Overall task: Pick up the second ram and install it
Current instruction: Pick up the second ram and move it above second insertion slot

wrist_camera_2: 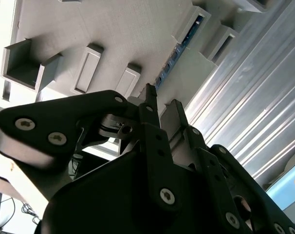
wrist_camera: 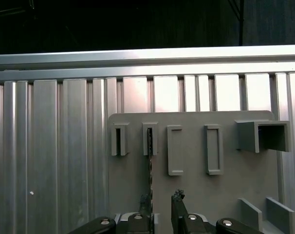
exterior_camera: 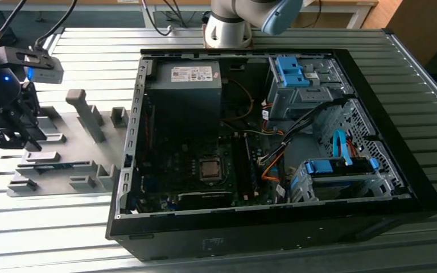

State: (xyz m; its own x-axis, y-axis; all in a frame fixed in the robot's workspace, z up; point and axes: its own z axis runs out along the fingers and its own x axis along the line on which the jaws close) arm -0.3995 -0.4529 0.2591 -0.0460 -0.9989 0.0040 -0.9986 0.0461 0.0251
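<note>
The second ram [wrist_camera: 150,161] stands on edge in a slotted holder of the grey fixture plate [wrist_camera: 196,195]. In the second wrist view it is a blue-green stick [wrist_camera_2: 179,48] running diagonally between two grey blocks. In the exterior view it lies low on the plate [exterior_camera: 57,166] at the exterior view's left. My gripper [wrist_camera: 161,199] hovers over the stick's near end, open, with one fingertip [wrist_camera: 146,201] almost in line with the stick and the other [wrist_camera: 177,197] off to its side. The same gap between the fingers appears in the second wrist view [wrist_camera_2: 161,100]. In the exterior view the gripper [exterior_camera: 23,136] hangs above the plate.
An open black computer case [exterior_camera: 400,187] lies in the middle of the ribbed metal table [exterior_camera: 44,239], with the motherboard's black slots [exterior_camera: 245,165] beside the processor socket. Several empty grey holders [exterior_camera: 89,114] stand on the fixture plate. The arm's base [exterior_camera: 230,28] is behind the case.
</note>
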